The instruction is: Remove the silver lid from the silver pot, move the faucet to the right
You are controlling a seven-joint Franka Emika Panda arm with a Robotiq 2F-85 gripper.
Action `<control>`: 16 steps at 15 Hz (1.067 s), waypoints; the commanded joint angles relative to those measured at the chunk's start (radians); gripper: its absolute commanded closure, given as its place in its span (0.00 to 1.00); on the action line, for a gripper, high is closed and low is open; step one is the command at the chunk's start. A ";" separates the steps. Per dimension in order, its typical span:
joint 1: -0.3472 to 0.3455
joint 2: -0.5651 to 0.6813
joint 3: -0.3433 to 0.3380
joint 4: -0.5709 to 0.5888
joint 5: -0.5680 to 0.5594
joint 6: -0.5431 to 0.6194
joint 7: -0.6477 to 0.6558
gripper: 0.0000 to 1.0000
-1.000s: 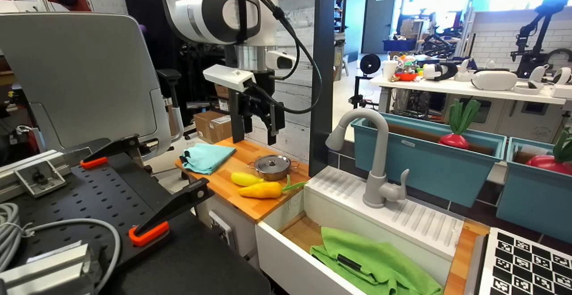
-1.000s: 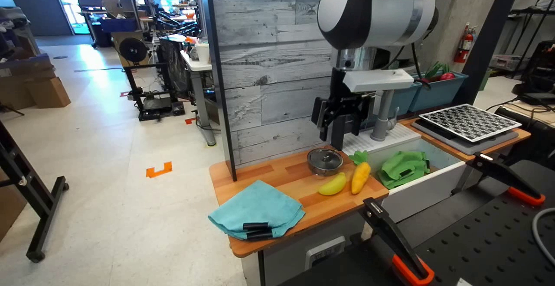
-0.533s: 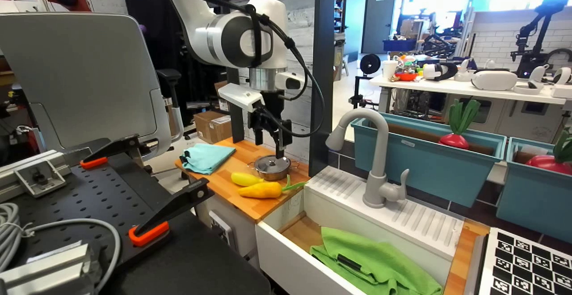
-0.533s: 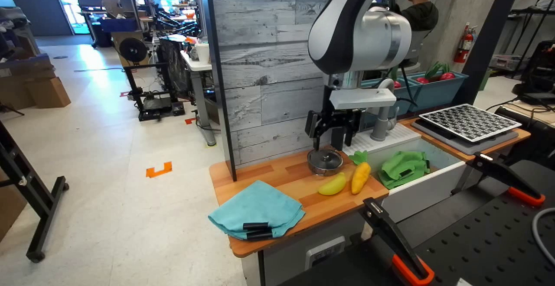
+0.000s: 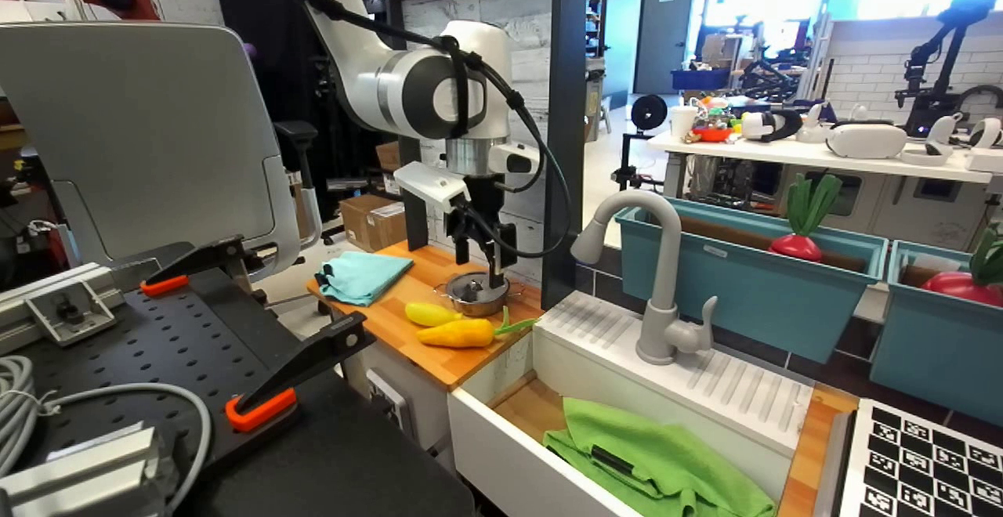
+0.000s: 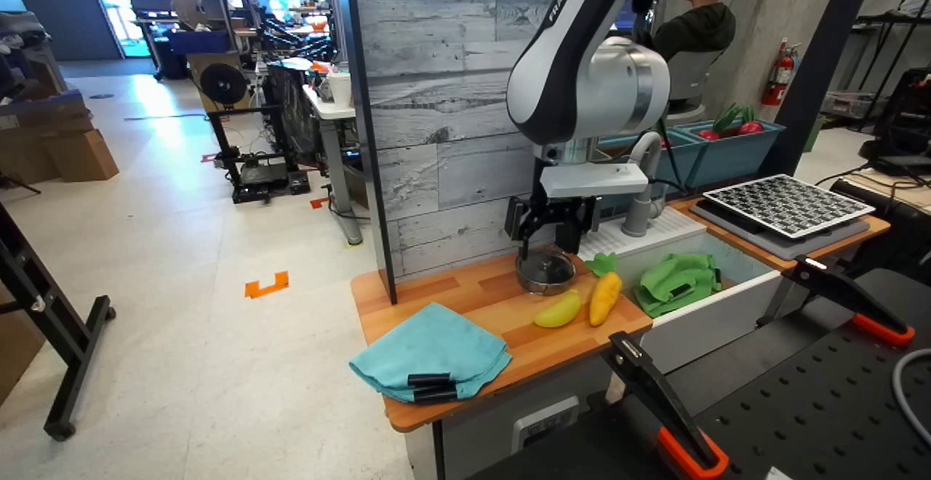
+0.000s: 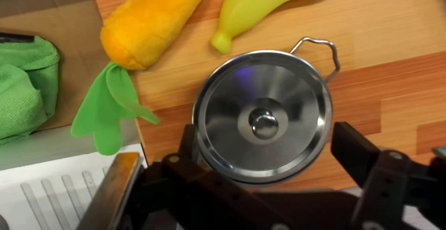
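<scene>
The silver lid, with its round knob, sits on the silver pot on the wooden counter. They also show in an exterior view, the lid above the pot wall. In the wrist view a pot handle sticks out. My gripper is open and empty, pointing down just over the lid, its fingers on either side of the knob and apart from it. It shows low over the pot in both exterior views. The grey faucet stands behind the sink, its spout toward the pot's side.
A yellow banana and an orange carrot with green leaves lie beside the pot. A folded blue cloth lies on the counter. A green cloth lies in the sink. A wood-plank wall stands behind the pot.
My gripper has come down from well above the pot to just over the lid, staying open. The lid, pot, faucet and food have not moved.
</scene>
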 commanded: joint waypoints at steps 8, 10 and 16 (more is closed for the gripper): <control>0.025 0.044 -0.019 0.082 0.009 -0.044 0.011 0.88; 0.027 0.048 -0.021 0.090 0.009 -0.050 0.013 1.00; 0.032 0.054 -0.026 0.106 0.004 -0.076 0.015 0.95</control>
